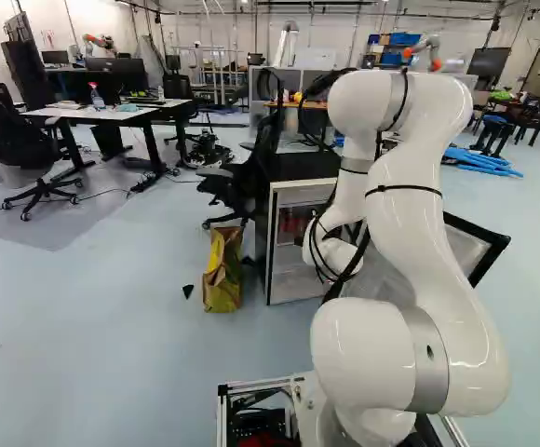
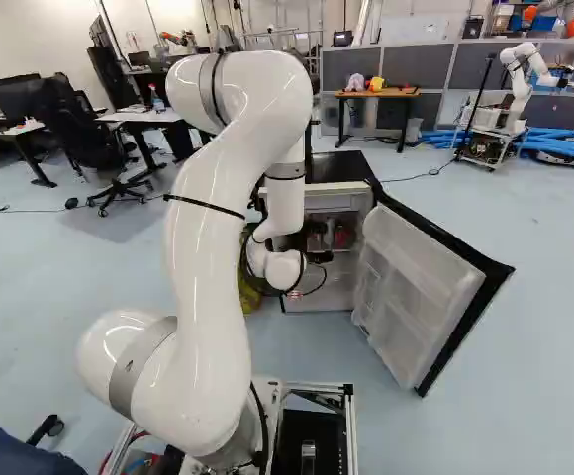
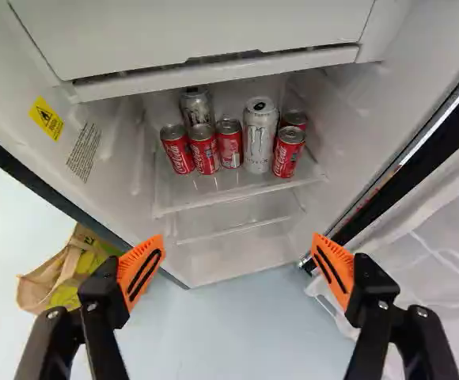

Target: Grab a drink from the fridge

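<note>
In the right base view, part of my gripper (image 2: 321, 257) shows before the open fridge (image 2: 332, 287), mostly hidden by the arm. In the wrist view the gripper (image 3: 237, 265) is open, with nothing between its orange-padded fingers. Ahead of it, a shelf (image 3: 241, 192) inside the fridge carries several red cans (image 3: 177, 150), a tall white can (image 3: 259, 136) near the middle and a silver can (image 3: 197, 107) further back. Two red cans stand beside the tall can, on the side of the fridge door (image 3: 443, 261). No can is touched.
The fridge door (image 2: 416, 287) is swung wide toward the base. A yellow-brown bag (image 1: 222, 270) stands on the floor beside the fridge, with an office chair (image 1: 249, 177) behind it. A white drawer front (image 3: 198, 32) spans the space above the cans. Another robot (image 2: 520, 84) stands farther back.
</note>
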### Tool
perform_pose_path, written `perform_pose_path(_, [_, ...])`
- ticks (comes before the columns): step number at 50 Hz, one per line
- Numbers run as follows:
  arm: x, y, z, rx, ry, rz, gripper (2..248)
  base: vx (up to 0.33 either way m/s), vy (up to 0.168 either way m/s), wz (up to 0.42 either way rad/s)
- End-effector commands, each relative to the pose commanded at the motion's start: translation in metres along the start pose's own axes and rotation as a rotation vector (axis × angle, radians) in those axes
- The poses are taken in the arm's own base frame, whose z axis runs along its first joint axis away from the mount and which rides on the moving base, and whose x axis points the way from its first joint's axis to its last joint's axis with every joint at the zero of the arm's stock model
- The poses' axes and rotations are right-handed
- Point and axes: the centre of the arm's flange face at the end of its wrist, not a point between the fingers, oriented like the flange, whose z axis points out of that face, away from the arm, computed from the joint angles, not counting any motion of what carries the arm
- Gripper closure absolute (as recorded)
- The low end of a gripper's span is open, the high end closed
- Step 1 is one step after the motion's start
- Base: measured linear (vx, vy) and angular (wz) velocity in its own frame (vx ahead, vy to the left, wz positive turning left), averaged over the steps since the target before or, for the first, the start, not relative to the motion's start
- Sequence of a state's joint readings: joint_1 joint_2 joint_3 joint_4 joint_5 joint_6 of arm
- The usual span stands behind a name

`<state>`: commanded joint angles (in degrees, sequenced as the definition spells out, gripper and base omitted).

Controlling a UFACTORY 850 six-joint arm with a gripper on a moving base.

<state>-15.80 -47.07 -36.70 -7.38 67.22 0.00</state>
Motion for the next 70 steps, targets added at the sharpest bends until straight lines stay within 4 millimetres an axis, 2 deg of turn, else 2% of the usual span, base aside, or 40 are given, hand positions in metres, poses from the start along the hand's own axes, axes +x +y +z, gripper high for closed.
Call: perform_pose_path(70, [-0.029, 0.028, 0.119, -0.029, 0.254, 0.013, 3, 0.000, 0.000, 0.000])
